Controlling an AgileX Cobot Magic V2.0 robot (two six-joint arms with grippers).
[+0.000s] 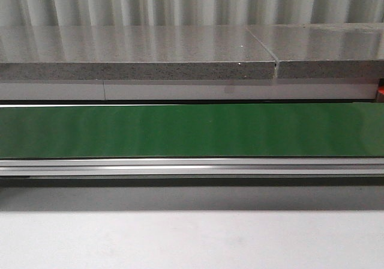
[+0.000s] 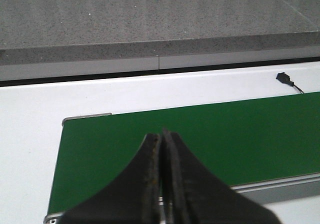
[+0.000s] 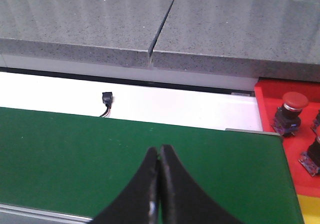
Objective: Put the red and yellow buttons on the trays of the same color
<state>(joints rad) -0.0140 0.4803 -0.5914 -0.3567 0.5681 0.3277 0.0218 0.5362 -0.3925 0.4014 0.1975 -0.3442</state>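
Across the front view you have the green conveyor belt [image 1: 192, 131] running the full width, with its aluminium rail [image 1: 192, 167] along the near edge and a grey speckled stone ledge [image 1: 138, 56] behind it; neither arm shows there. In the left wrist view your left gripper [image 2: 161, 136] hangs over the belt's end, its black fingers [image 2: 145, 174] pressed tip to tip with nothing between them. A small black connector [image 2: 285, 77] with a thin lead lies on the white worktop [image 2: 30, 114] just past the belt's far edge. In the right wrist view your right gripper [image 3: 159, 150] sits over the belt's other end, likewise closed tight on nothing. Just beyond that end of the belt lies the red tray [image 3: 295, 149], and on it stands a red button [image 3: 291, 111] with a domed red cap on a dark body; two more buttons are cut off at the picture's edge. A strip of the yellow tray [image 3: 311, 210] shows touching the red one, its contents out of sight.
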